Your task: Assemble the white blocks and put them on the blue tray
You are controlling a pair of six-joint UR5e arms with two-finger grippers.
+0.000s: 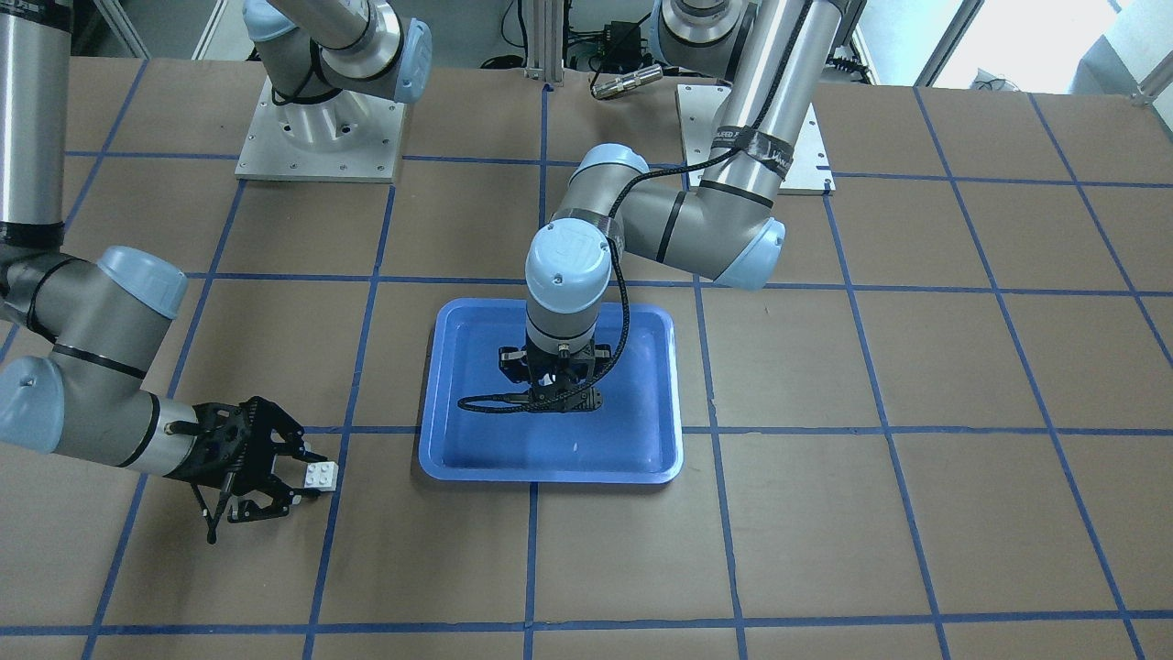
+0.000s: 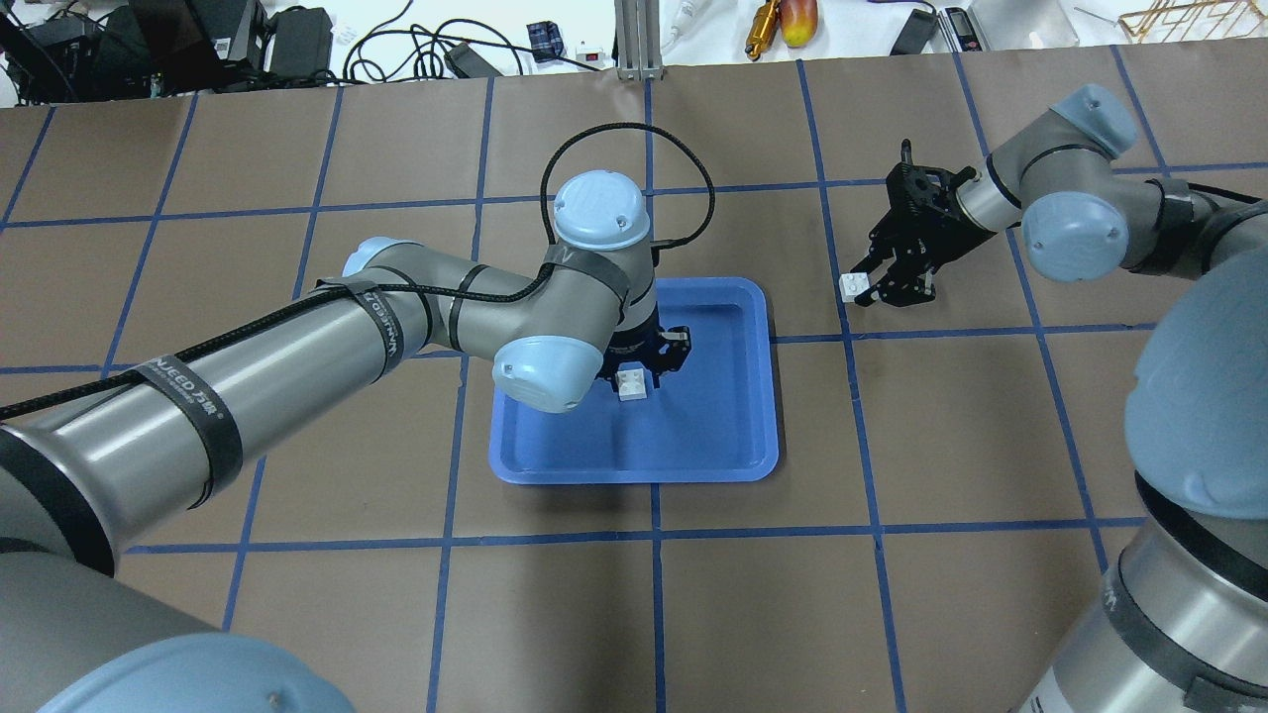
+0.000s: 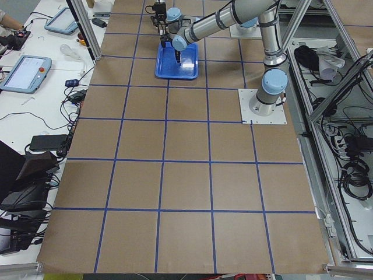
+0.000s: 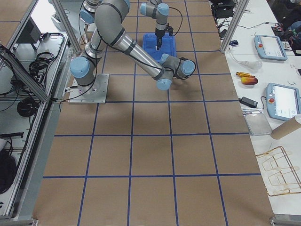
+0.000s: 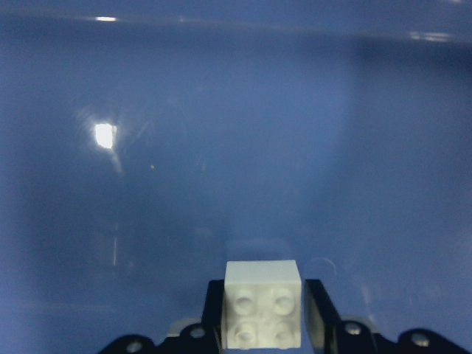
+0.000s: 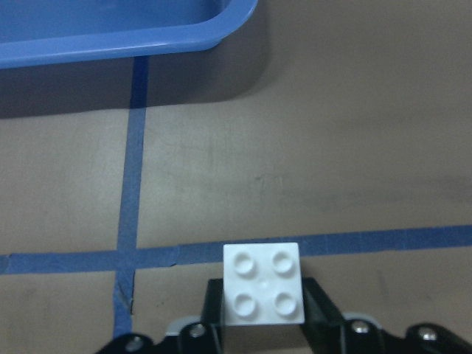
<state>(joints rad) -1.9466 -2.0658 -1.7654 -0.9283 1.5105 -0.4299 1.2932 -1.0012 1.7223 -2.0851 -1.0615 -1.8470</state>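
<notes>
The blue tray (image 2: 713,436) lies at the table's middle and also shows in the front-facing view (image 1: 550,454). My left gripper (image 2: 634,381) hangs over the tray's inside, opening around a white 2x2 block (image 2: 631,383); the left wrist view shows that block (image 5: 263,303) between the fingers above the blue floor. In the front-facing view the left gripper (image 1: 554,390) hides its block. My right gripper (image 2: 864,289) is off the tray, low over the brown table, closing on a second white 2x2 block (image 2: 852,287), which also shows in the front-facing view (image 1: 322,474) and the right wrist view (image 6: 263,293).
The table is brown paper with a blue tape grid (image 2: 654,495). The tray's corner (image 6: 184,29) shows in the right wrist view, ahead of the right gripper. Arm base plates (image 1: 321,137) stand at the robot's side. Cables and tools (image 2: 773,20) lie beyond the far edge.
</notes>
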